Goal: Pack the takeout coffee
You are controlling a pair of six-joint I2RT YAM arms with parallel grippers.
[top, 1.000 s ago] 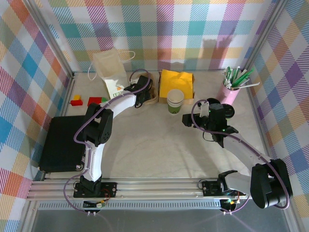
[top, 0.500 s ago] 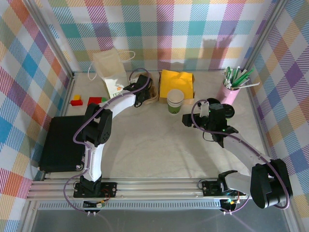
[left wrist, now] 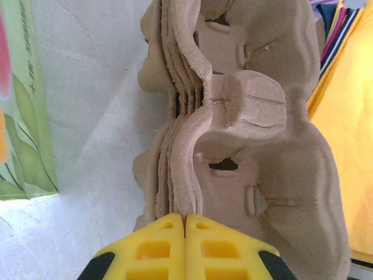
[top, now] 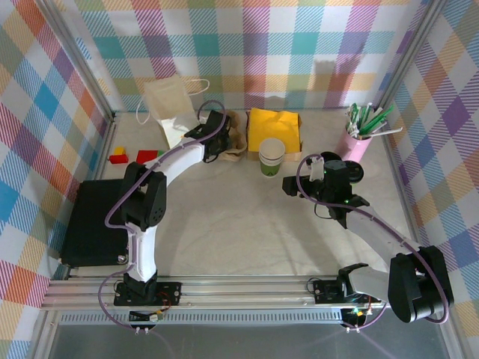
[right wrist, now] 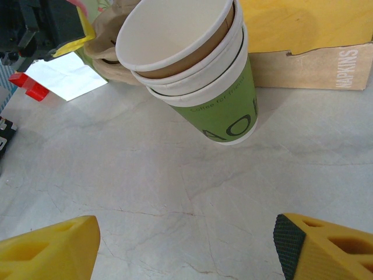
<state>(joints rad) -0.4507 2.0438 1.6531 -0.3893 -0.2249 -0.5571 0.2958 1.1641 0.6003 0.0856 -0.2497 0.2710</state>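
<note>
Plaid walls (top: 299, 37) ring the table (top: 247, 224). The right hand (right wrist: 186, 245) gapes empty, takeout coffee (right wrist: 198, 81) dead ahead, seemingly lined up to grab. The left hand (left wrist: 186, 224), shut, meets the tray stack (left wrist: 256, 146) edge.

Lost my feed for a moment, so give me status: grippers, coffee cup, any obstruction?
Left gripper shut at pulp tray stack. Right gripper open, facing coffee cup. Cup upright on table, untouched. Nothing between them.

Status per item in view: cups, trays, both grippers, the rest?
paper cups: nested stack, upright, top one empty
pulp trays: nested in a stack
left gripper: shut, tips at the tray stack's edge; pinch unclear
right gripper: open, empty, short of the cups
pen holder: upright, stocked
napkin box: filled
</note>
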